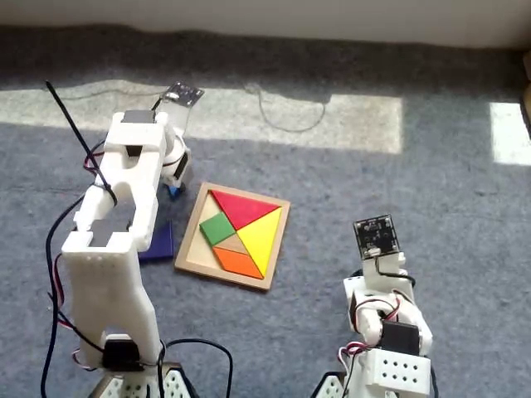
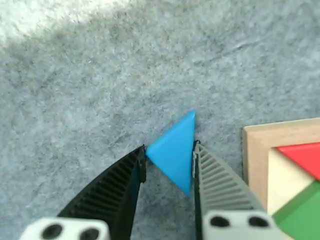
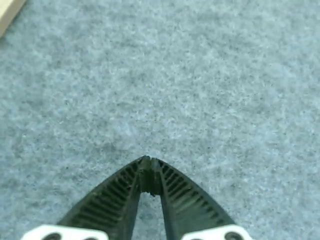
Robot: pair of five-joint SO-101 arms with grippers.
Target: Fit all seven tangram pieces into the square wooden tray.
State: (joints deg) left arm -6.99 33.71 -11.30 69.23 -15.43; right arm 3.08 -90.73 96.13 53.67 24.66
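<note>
Left gripper (image 2: 169, 148) jaws are clamping the blue triangle (image 2: 174, 155) on the carpet (image 2: 100, 75) just beside the wooden tray (image 2: 256, 155): pick-up step underway. Next move is likely calling for a lift and turn into the tray's bare gap; right gripper (image 3: 150, 175) is sitting clenched, empty

- Daylight; bright sunlit band (image 1: 274, 116) across the far carpet (image 1: 431, 215), another patch (image 1: 508, 133) at the right edge, both nearly washed out.
- Square wooden tray (image 1: 221, 276) in soft even shade.
- Left wrist view: lit carpet corner (image 2: 30, 15), rest shaded.
- Right wrist view: flat, even light.
</note>
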